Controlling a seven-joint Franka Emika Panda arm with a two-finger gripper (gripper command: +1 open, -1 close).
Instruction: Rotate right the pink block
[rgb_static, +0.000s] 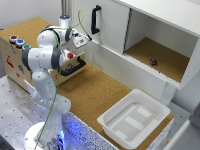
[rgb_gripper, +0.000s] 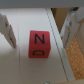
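Robot lab bench setup: white arm (rgb_static: 42, 75) bolted on a perforated metal table (rgb_static: 12, 110), beside it a cork-topped play desk (rgb_static: 92, 92) with white cabinet (rgb_static: 150, 30), black-handled drawer (rgb_static: 74, 66), coloured buttons (rgb_static: 19, 42); white plastic bin (rgb_static: 134, 119) at desk's near end, plain walls behind

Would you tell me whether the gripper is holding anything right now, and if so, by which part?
Nothing is held. In the wrist view the gripper is open, its fingers standing apart from the pink block between them.
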